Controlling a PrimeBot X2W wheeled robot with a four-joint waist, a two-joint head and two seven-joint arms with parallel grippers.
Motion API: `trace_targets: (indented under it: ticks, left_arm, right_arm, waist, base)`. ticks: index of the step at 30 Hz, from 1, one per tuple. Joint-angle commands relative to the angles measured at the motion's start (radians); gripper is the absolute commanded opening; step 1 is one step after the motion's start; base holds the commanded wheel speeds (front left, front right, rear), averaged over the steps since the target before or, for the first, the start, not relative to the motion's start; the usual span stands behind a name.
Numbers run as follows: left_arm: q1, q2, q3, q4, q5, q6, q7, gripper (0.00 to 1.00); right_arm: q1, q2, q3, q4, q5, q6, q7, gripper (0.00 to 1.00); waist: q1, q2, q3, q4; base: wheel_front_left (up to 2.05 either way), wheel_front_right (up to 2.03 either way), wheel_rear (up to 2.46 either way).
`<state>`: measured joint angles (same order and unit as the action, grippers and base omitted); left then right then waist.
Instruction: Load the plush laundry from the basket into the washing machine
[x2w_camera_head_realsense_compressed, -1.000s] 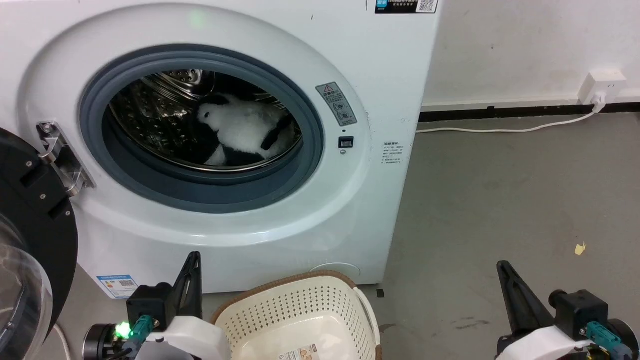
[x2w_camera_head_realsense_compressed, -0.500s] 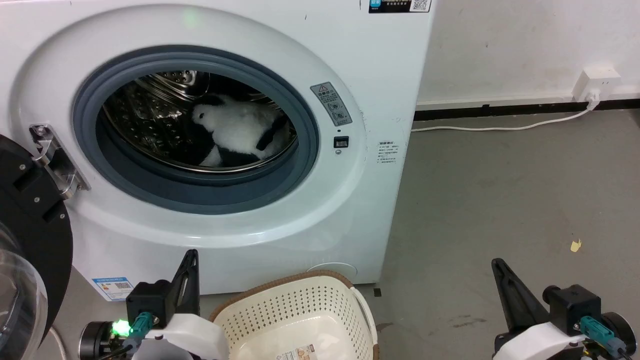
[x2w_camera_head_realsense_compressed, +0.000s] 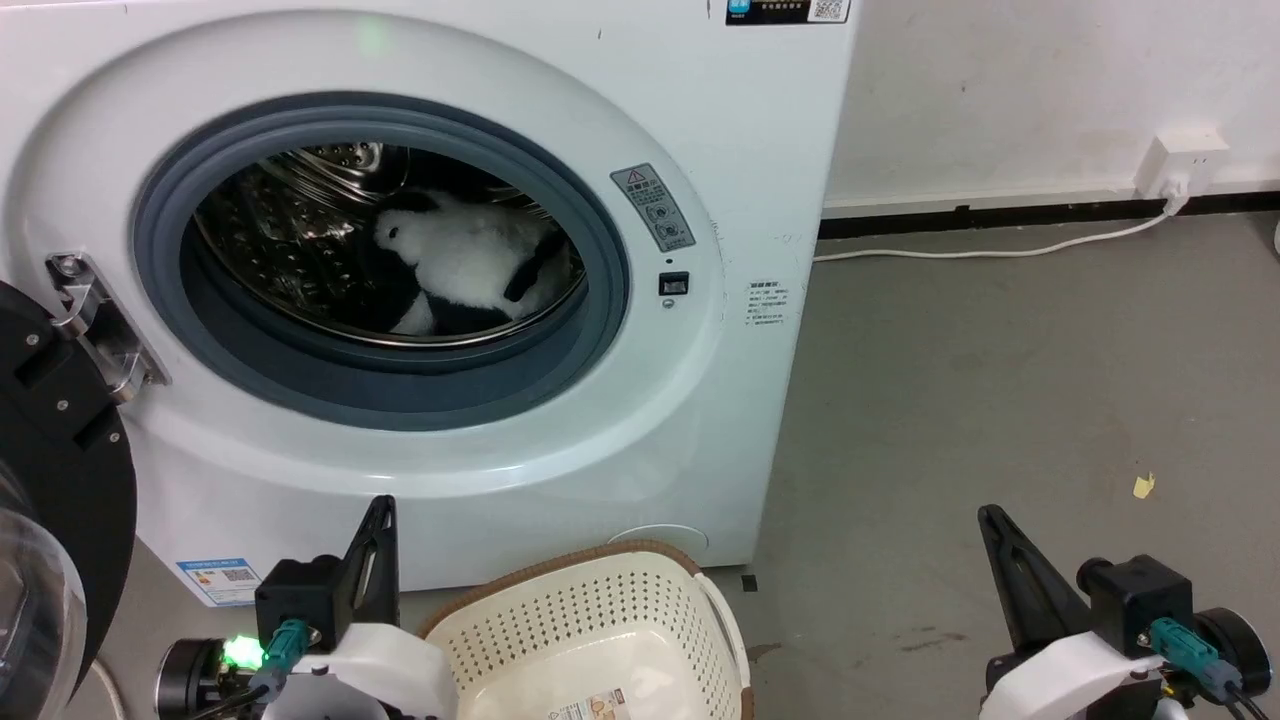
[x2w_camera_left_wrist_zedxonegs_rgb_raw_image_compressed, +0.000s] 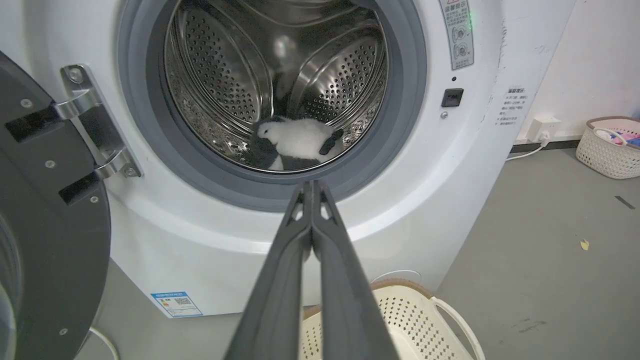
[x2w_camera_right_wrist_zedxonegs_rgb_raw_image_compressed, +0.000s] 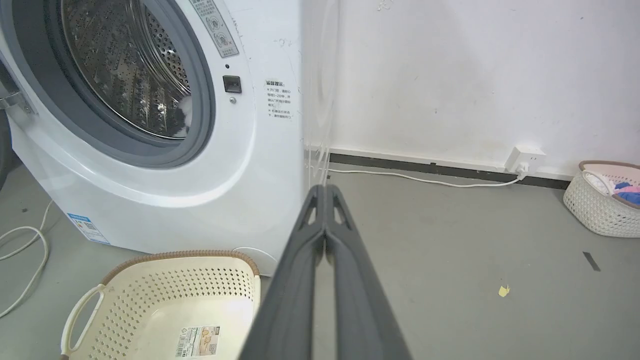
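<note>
Locating the fluffy white-and-black plush toy (x2w_camera_head_realsense_compressed: 462, 262): it lies inside the shiny perforated steel drum (x2w_camera_left_wrist_zedxonegs_rgb_raw_image_compressed: 225, 85) of the large white front-loading washing machine (x2w_camera_head_realsense_compressed: 690, 420), behind the grey gasket (x2w_camera_head_realsense_compressed: 400, 392). The cream perforated plastic basket (x2w_camera_head_realsense_compressed: 600, 610) on the floor below holds no laundry. The left tool (x2w_camera_left_wrist_zedxonegs_rgb_raw_image_compressed: 312, 187) and right tool (x2w_camera_right_wrist_zedxonegs_rgb_raw_image_compressed: 325, 191) are both closed on nothing. Loading appears complete. Confirm no limb overhangs the gasket, and keep both tools outside the porthole.

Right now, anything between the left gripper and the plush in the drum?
Nothing visible. The door is swung aside, and the plush laundry lies on the floor of the drum, just behind the lower lip of the grey gasket. The left gripper, fingers together, sits outside the opening.
</note>
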<state>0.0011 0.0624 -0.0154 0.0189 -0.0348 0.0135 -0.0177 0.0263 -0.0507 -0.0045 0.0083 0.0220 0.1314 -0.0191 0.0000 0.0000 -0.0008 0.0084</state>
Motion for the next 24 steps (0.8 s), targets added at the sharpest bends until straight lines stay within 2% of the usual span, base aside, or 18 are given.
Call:
trace_targets:
  ticks: [1, 24]
  left_arm:
    - [-0.001, -0.005, 0.005, -0.008, 0.014, -0.006, 0.004, 0.0]
    - [-0.001, -0.012, 0.015, -0.019, 0.035, -0.014, 0.018, 0.0]
  right_arm:
    - [-0.016, 0.0, 0.002, -0.006, -0.008, -0.001, 0.005, 0.0]
    - [-0.026, 0.001, 0.005, -0.008, -0.022, -0.001, 0.019, 0.0]
  waist:
    - [0.0, 0.0, 0.0, -0.001]
    - [0.0, 0.0, 0.001, -0.008]
  base:
    - [0.0, 0.0, 0.0]
    - [0.0, 0.0, 0.0]
